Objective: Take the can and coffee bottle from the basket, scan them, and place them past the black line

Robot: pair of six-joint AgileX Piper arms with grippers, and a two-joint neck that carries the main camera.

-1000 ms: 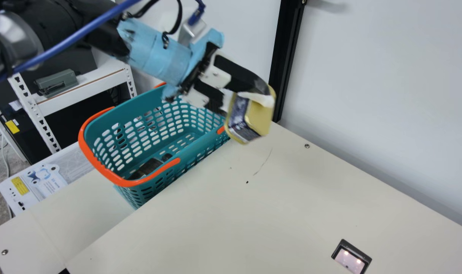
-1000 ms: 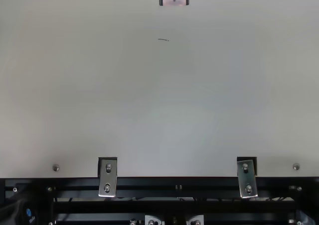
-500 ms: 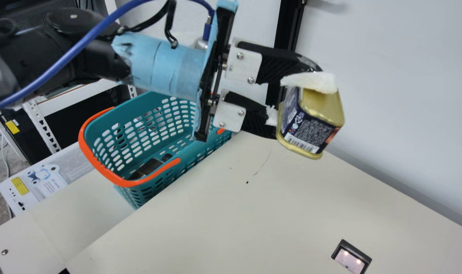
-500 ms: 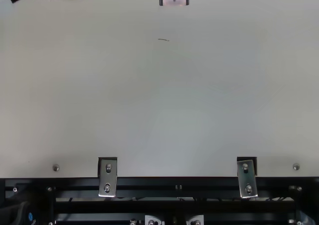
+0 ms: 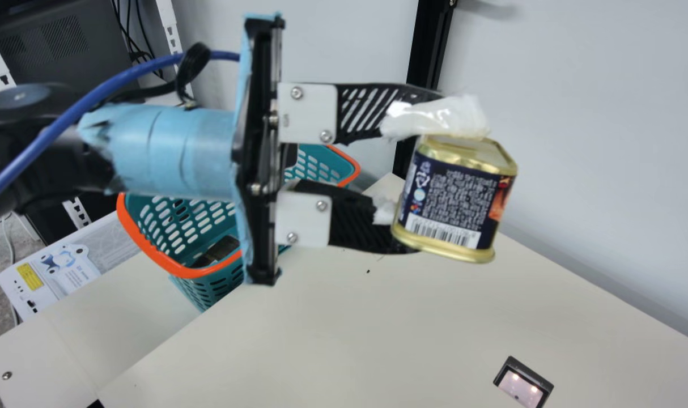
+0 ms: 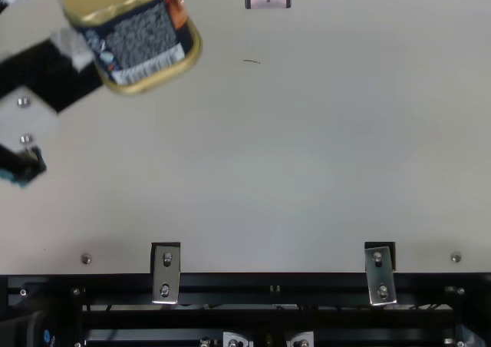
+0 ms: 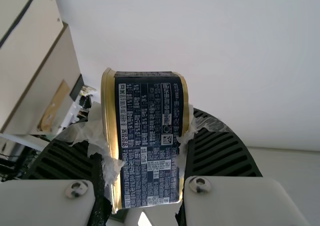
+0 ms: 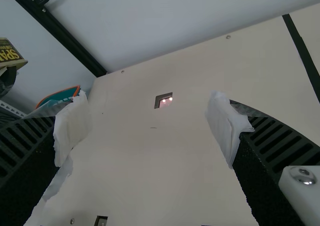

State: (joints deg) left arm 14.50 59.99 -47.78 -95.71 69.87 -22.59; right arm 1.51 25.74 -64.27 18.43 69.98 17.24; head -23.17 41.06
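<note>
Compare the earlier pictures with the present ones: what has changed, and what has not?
The left arm has carried the can rightward in the main view, farther from the basket, turning it more upright. Its jaws held the can before and still do; nothing was newly gripped or released. Basket and lit scanner stayed put.

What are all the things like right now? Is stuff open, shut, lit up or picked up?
Can: picked up, tilted a bit.
Left gripper: shut on the can.
Right gripper: open, fingers wide apart.
Basket: standing upright, open on top.
Dark thing: down inside the basket.
Scanner: two lights glowing.
</note>
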